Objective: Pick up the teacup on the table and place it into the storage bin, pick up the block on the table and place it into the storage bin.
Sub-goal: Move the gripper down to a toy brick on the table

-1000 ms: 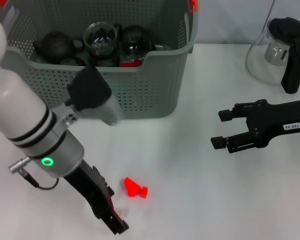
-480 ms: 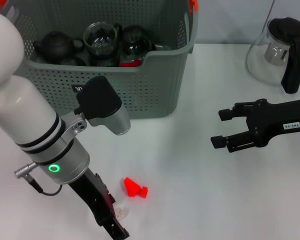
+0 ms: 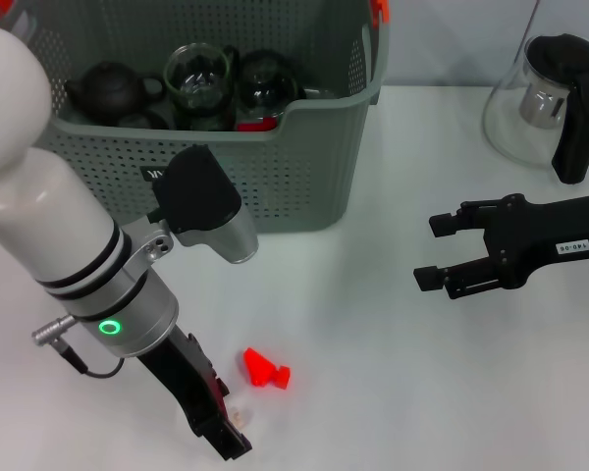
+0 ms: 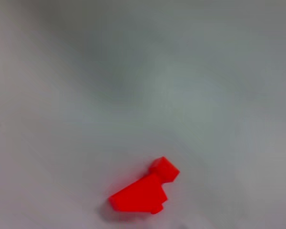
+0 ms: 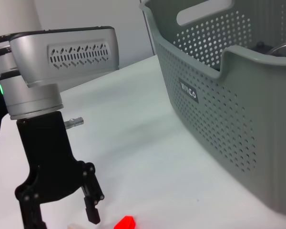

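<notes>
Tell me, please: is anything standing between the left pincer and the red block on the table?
Something small does. The left pincer is low beside the red block, with a small clear piece on the table at its fingertips, on the side toward the block.

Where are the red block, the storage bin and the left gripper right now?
red block point(image 3: 264, 369): head view, on the middle of its body.
storage bin point(image 3: 304, 167): head view, on its perforated front wall.
left gripper point(image 5: 62, 212): right wrist view, midway between its open fingertips.
</notes>
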`<action>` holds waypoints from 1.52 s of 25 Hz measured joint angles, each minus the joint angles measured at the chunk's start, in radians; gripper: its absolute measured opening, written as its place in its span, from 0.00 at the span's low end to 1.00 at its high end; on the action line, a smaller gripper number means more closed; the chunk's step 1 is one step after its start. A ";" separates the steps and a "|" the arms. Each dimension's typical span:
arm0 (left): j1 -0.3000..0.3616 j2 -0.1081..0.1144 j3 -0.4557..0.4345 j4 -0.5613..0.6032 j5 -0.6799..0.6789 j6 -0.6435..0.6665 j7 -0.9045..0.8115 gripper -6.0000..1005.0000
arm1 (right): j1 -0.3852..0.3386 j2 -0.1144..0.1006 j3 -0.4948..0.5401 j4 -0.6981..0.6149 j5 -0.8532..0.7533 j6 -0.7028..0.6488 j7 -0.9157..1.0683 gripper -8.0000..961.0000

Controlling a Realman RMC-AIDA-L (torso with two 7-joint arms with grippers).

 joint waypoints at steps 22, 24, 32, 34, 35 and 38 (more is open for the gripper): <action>-0.003 0.000 0.054 0.005 0.050 -0.068 0.006 0.76 | -0.002 0.000 0.014 0.000 0.001 0.005 -0.006 0.97; -0.004 0.000 0.054 0.005 0.050 -0.064 0.007 0.76 | -0.002 0.000 0.016 0.000 0.001 0.005 -0.006 0.97; -0.009 0.000 0.057 0.031 0.049 -0.005 -0.011 0.75 | -0.002 0.000 0.025 0.000 0.001 0.003 -0.006 0.97; -0.009 -0.001 0.068 0.031 0.049 0.009 -0.018 0.75 | -0.002 0.000 0.025 0.000 0.001 0.003 -0.006 0.97; -0.009 -0.002 0.076 0.031 0.049 0.011 -0.021 0.75 | -0.001 0.000 0.026 0.000 0.001 0.003 -0.006 0.97; -0.008 -0.003 0.094 0.030 0.046 0.007 -0.025 0.75 | 0.001 0.000 0.027 0.000 0.001 0.004 -0.006 0.97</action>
